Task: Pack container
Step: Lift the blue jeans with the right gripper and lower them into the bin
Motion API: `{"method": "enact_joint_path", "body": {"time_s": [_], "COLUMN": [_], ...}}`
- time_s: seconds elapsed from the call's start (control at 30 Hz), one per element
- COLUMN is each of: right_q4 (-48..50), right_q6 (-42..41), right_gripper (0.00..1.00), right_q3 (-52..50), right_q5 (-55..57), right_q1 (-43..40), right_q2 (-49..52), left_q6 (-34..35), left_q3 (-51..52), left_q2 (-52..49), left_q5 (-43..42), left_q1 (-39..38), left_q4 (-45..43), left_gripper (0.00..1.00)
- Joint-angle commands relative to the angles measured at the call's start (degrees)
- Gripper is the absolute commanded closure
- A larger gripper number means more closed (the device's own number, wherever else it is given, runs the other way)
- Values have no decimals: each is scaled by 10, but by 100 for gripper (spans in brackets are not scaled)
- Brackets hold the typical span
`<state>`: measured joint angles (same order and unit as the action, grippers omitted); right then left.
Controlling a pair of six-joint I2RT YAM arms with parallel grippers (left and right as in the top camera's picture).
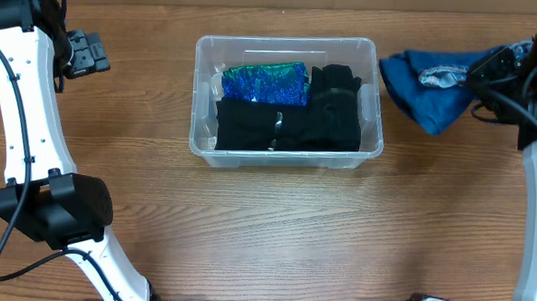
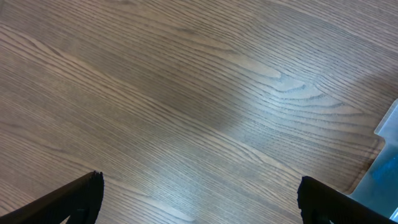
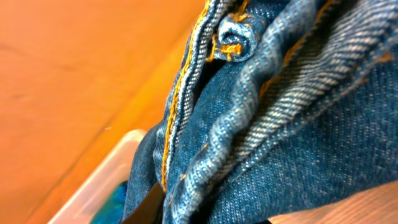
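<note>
A: Where was the tub (image 1: pixel 286 159)?
B: In the mid of the table (image 1: pixel 246 240), open side up.
A: What was in it?
B: Black clothes (image 1: pixel 288 124) filled most of it. A shiny blue-green cloth (image 1: pixel 264 83) lay at the back left, touching the black stuff.
A: And the R gripper (image 1: pixel 482 74)?
B: By the table's far right edge, to the right of the tub. It was clamped on the jeans (image 1: pixel 430 89). They were bunched up just beside the tub, not in it. The R wrist cam saw mostly jeans, v. close, w/ orange stitches, & a tub corner low on the left.
A: L gripper (image 1: pixel 91 54)?
B: Far left, well apart from the tub. Its fingers were wide apart over the wood. The L wrist cam showed a bit of the tub at the right edge.
</note>
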<state>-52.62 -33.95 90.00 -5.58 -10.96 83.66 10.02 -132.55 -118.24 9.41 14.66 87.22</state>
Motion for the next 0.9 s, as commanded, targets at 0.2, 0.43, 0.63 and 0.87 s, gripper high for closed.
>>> {"method": "enact_joint_path", "body": {"time_s": [0.2, 0.43, 0.63, 0.87], "right_q4": [23, 42, 103, 189], "right_q6": [-57, -200, -231, -233], "right_gripper": [96, 96, 96, 96], "right_q3": [46, 46, 46, 46], "right_q5": [3, 180, 288, 296], "right_q1": [101, 286, 422, 460], "right_q2": [-123, -84, -10, 81], "left_q6": [-8, -8, -8, -8], "left_q3": [1, 1, 1, 1], "left_q2": [2, 2, 2, 2], "left_q5": [0, 0, 0, 0], "left_q1": [0, 0, 0, 0], "left_q4": [-1, -1, -1, -1], "left_gripper": [0, 0, 0, 0]}}
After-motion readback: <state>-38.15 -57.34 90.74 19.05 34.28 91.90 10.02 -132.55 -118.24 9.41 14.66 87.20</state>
